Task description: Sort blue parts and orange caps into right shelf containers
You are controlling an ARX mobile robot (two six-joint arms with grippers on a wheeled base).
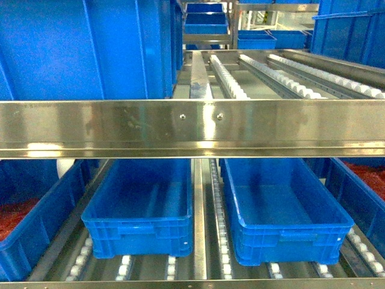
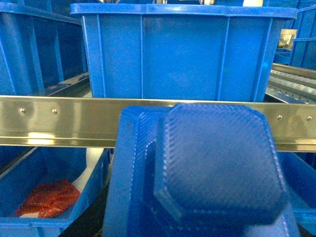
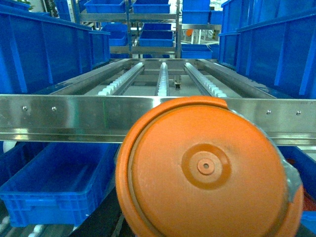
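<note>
Blue part (image 2: pixel 217 168): one, ribbed plastic with an eight-sided raised block on a wider base, filling the lower middle of the left wrist view, close under the camera and in front of the steel rail.
Orange cap (image 3: pixel 207 170): one, round, with a raised centre ring and a small hub, filling the lower middle of the right wrist view, in front of the steel rail; a clear film edge shows at its right rim.
Left jaws: hidden by the part; I cannot tell whether they are open or closed on it.
Right jaws: hidden by the cap; I cannot tell how they stand.
Head view of the arms: neither gripper shows there.
Containers on the lower shelf: two shallow bright-blue crates side by side on the roller tracks, the left one (image 1: pixel 138 226) and the right one (image 1: pixel 283 232), both showing bare floors, set apart by a steel divider.
Outer crates: two more, one at the far left edge (image 1: pixel 30 235) holding red material, one at the far right edge (image 1: pixel 361 198) also showing red inside.
Same red material: seen in the left wrist view as a crumpled heap (image 2: pixel 49 197) in a crate below the rail.
Upper shelf: one tall deep blue crate (image 1: pixel 84 48) stands on the left; to its right are bare roller tracks (image 1: pixel 289 75).
Steel rail (image 1: pixel 192 126): one horizontal front bar across the shelf, between upper and lower levels, with two screws near its middle.
Background: further blue crates on distant racks.
</note>
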